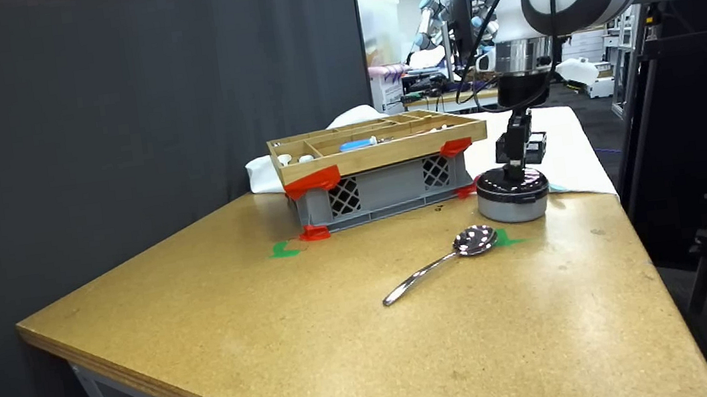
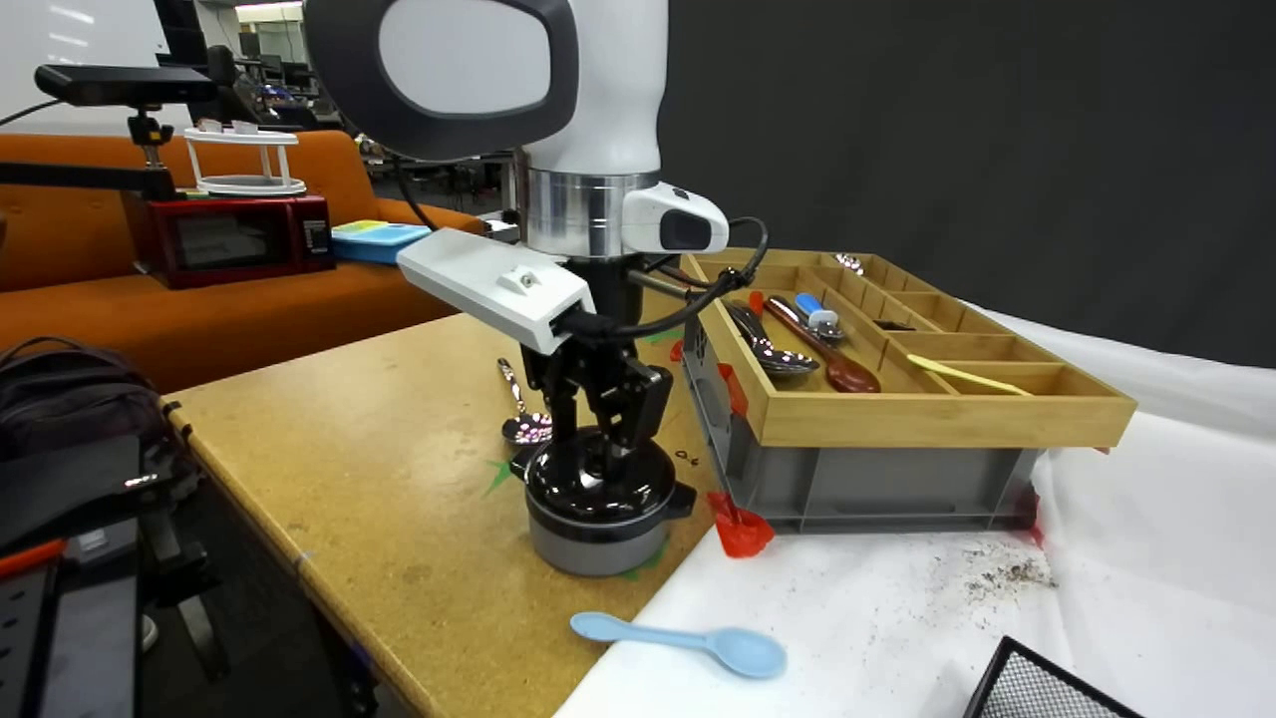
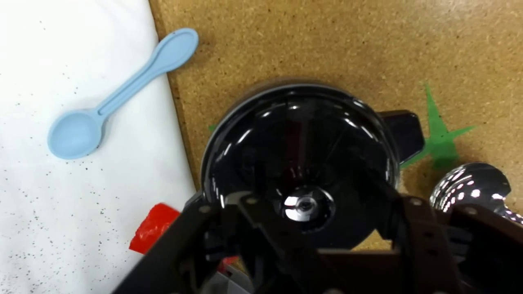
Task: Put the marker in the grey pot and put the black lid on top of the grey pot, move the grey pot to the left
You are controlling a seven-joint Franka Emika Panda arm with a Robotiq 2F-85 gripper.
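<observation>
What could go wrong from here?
The jaws stand apart around the knob of the black lid; closing and pulling might lift only the lid, not the grey pot. Sliding the pot could bump the nearby metal spoon. The lid hides the pot's inside, so a missing marker might go unnoticed.

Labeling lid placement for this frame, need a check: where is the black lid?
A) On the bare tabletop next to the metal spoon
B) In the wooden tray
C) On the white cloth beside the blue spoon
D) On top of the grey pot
D: both exterior views show the black lid sitting over the top of the grey pot.
</observation>
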